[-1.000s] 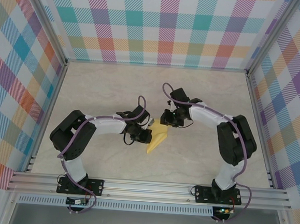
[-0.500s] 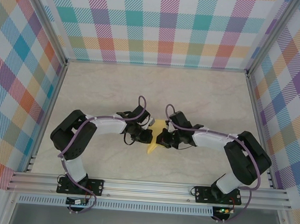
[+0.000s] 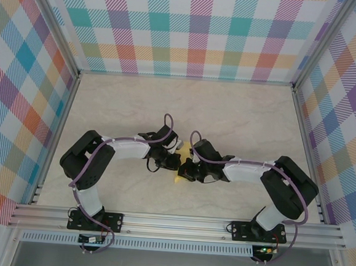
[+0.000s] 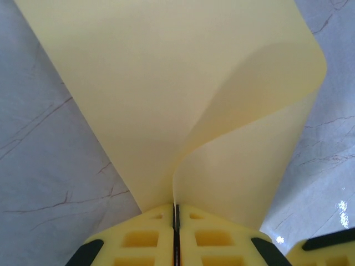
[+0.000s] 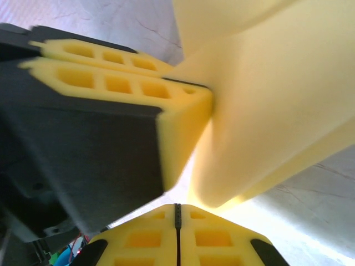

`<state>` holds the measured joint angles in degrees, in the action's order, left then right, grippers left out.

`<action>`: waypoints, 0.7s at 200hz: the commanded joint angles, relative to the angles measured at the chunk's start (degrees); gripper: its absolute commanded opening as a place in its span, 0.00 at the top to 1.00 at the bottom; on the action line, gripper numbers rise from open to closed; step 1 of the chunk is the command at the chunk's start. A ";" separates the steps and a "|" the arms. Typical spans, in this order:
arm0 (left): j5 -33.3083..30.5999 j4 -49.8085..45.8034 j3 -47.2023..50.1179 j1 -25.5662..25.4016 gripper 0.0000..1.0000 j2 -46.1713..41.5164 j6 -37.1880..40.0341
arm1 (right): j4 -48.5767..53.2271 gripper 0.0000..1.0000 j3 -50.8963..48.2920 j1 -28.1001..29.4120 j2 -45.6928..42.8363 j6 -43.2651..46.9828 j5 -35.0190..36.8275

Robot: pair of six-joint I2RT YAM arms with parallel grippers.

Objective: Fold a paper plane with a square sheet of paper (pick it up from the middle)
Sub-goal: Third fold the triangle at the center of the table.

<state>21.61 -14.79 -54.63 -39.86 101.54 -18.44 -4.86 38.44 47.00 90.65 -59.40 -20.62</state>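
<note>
Left gripper (image 4: 176, 215) pinches the folded yellow paper (image 4: 166, 100), which fans out ahead of it, flap curling right. Right gripper (image 5: 177, 215) is shut, facing the left one, right at the paper's lower edge; can't tell if it nips it. Paper sits between both, long axis near-to-far.

No readable text, no labels, no numbers

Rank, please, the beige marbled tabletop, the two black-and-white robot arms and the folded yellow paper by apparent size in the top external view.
1. The beige marbled tabletop: largest.
2. The black-and-white left arm and right arm: alike, unranked.
3. The folded yellow paper: smallest, mostly hidden.
</note>
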 commanded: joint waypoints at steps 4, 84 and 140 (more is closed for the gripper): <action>0.81 -0.14 0.22 0.31 0.91 0.69 0.01 | -2.95 0.93 -1.89 0.55 -0.40 -1.88 1.13; 0.58 0.17 0.35 0.31 0.91 1.12 0.06 | -8.27 0.95 -2.37 2.04 1.46 -4.11 0.59; 0.89 0.07 0.09 0.31 0.91 1.25 0.08 | -10.93 0.95 -3.10 2.17 4.05 -4.68 0.31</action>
<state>21.58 -14.72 -54.63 -39.86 101.65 -18.39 -13.30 36.07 48.77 93.08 -63.64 -20.51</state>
